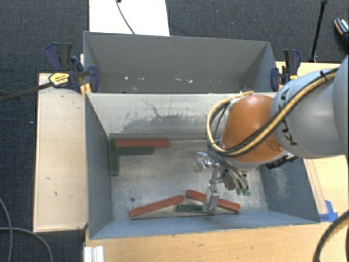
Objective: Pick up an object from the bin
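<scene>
The gripper [211, 202] is recorded low at a short red bar [228, 204] lying by the front wall of the bin [100, 157], right of centre, with a dark green bar [190, 207] and a longer red bar [155, 207] just beside it on the left; whether the claw is spread or closed cannot be told.

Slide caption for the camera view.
Gripper at a short red bar near the bin front wall, with a dark green bar and longer red bar beside it.
</scene>
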